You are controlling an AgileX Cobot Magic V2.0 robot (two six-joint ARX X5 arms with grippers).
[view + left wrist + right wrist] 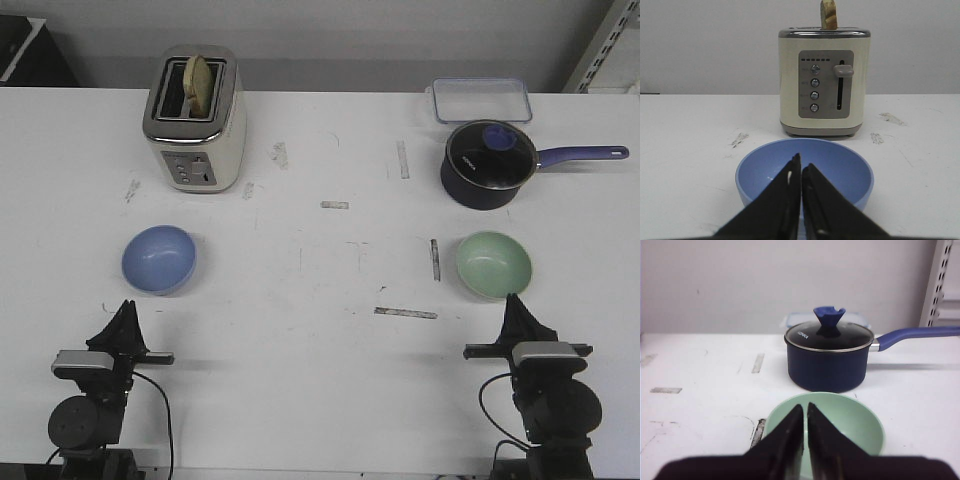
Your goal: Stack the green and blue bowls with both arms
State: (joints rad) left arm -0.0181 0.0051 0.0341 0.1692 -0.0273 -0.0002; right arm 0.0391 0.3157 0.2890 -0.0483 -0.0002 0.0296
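Observation:
The periwinkle blue bowl (159, 259) sits upright on the white table at the left, empty; it also shows in the left wrist view (840, 172). The pale green bowl (494, 264) sits at the right, empty, and shows in the right wrist view (850, 422). My left gripper (126, 307) is shut and empty, just short of the blue bowl's near rim; its tips (801, 165) point at the bowl. My right gripper (514, 300) is shut and empty, just short of the green bowl's near rim, tips (805, 407) pointing at it.
A cream toaster (195, 119) with a slice of bread stands behind the blue bowl. A dark lidded saucepan (488, 165) with a blue handle stands behind the green bowl, and a clear lidded box (481, 98) beyond it. Tape marks dot the white table (330, 260).

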